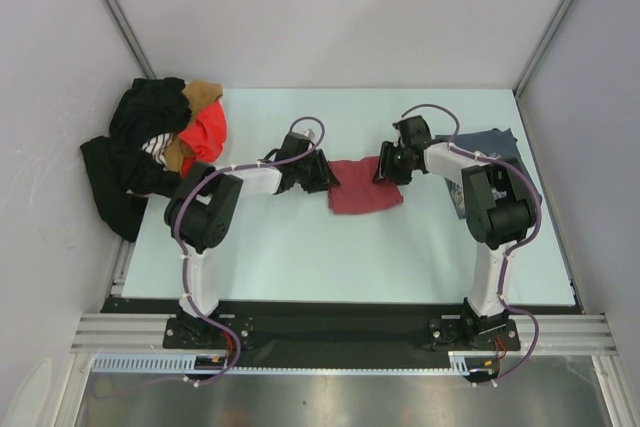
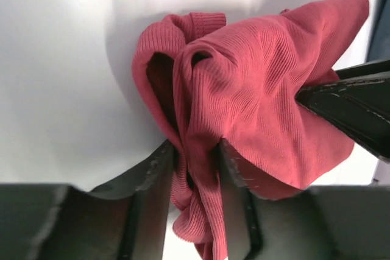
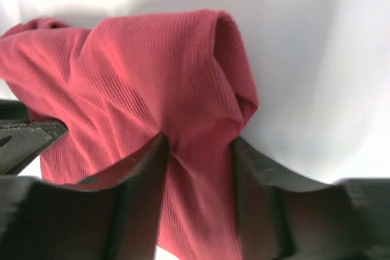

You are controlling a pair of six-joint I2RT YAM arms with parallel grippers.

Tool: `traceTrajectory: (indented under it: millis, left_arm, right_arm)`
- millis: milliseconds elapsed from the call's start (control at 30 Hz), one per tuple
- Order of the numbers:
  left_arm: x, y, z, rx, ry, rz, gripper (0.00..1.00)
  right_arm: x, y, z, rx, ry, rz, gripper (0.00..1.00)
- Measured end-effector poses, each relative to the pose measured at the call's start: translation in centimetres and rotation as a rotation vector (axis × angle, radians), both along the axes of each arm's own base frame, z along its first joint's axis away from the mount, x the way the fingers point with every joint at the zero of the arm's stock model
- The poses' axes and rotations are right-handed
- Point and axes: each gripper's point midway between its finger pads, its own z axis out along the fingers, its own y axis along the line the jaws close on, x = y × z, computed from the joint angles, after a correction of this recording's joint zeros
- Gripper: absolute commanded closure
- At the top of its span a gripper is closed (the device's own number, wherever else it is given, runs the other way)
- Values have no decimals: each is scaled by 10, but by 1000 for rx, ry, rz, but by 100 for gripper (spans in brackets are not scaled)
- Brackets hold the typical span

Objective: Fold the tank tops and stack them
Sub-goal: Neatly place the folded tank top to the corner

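The dark maroon-red tank top (image 1: 362,192) is bunched between both grippers at the middle of the table. My left gripper (image 1: 326,175) is closing on its left edge; in the left wrist view the ribbed cloth (image 2: 244,95) is between the fingers. My right gripper (image 1: 384,169) is closing on its right edge; in the right wrist view the cloth (image 3: 152,83) runs down between the fingers. The slate blue-grey tank top (image 1: 492,143) lies at the back right, partly hidden behind my right arm.
A pile of black clothes (image 1: 140,152) with a bright orange-red garment (image 1: 207,130) and a brown piece sits at the back left corner, spilling over the table's left edge. Pale walls enclose the table (image 1: 330,257) on three sides.
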Motion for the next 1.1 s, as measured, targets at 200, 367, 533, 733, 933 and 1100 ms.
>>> traceTrajectory:
  millis: [200,367,533,733,933,1100]
  left_arm:
    - [5,-6,-6,-35,3,10,92]
    - [10,-13,-5,-55,1,-4,100]
    - [14,-19,-4,-74,-8,-17,100]
    - [10,-38,0,-108,-22,-21,100]
    - [-6,-91,15,-176,-55,-76,100]
    - [2,-152,45,-296,-143,-129,100]
  right_arm:
    - [1,-2,-3,-12,5,-13,80]
    - [3,-4,-2,-30,3,-30,100]
    - [4,-6,-1,-37,4,-43,100]
    - [9,-29,4,-61,1,-100,100]
    - [15,-79,28,-64,-15,-212,100]
    - [20,-122,49,-64,-44,-312,100]
